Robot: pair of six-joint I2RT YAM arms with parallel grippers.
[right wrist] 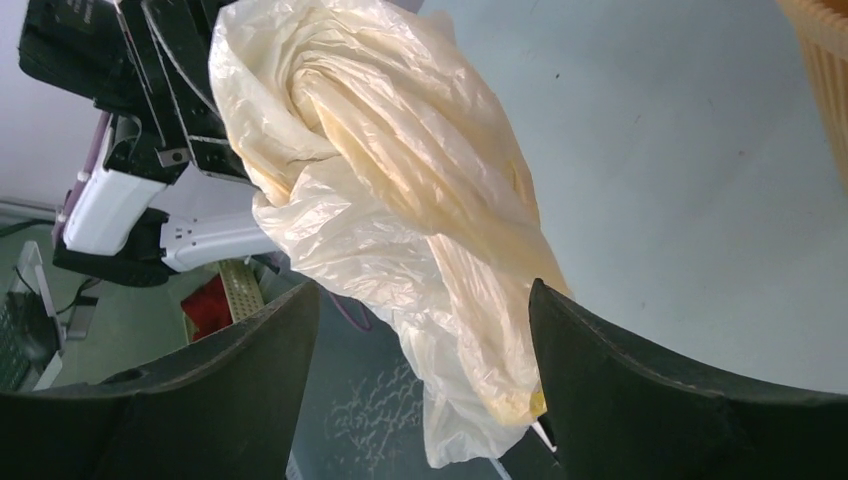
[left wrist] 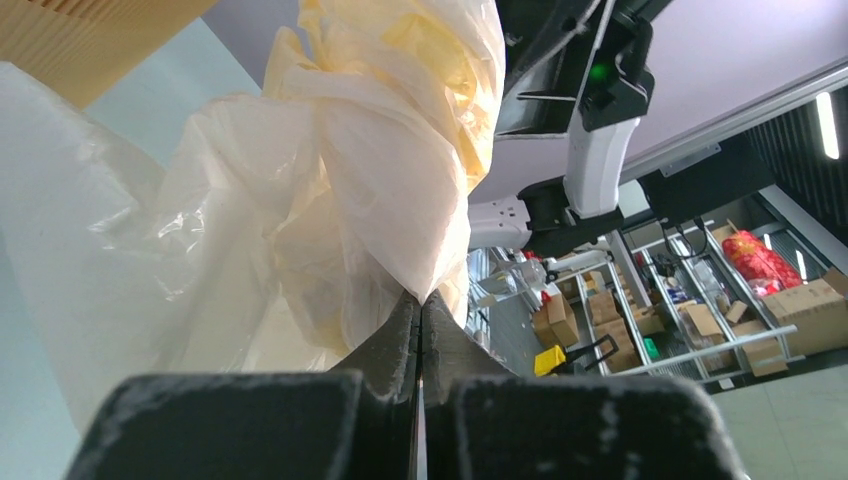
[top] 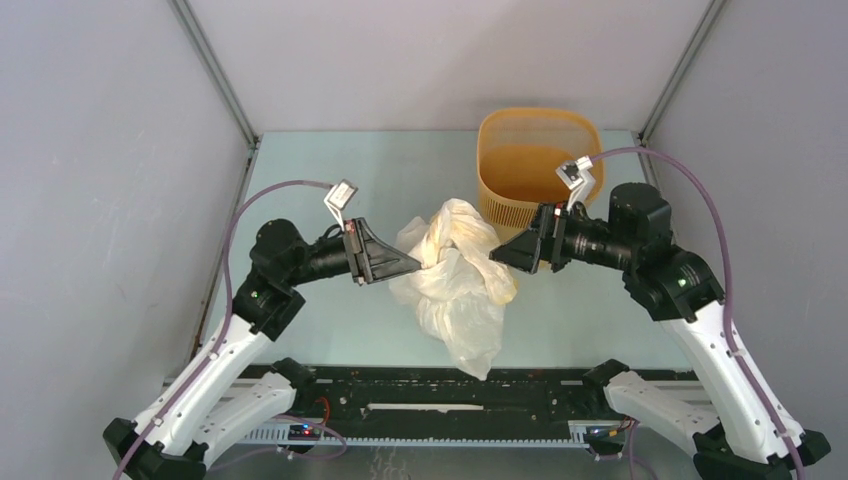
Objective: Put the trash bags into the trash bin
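Trash bags [top: 455, 275] are bunched over the table [top: 330, 170], near the trash bin [top: 540, 165] but outside it. I see the left gripper [top: 417, 266] clamped on the plastic. The right gripper [top: 494, 257] has its jaws spread, straddling the bundle.

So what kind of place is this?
Probably a robotics lab or workshop: the table is boxed in by grey panels, and the left wrist view shows shelving stacked with cardboard boxes beyond.
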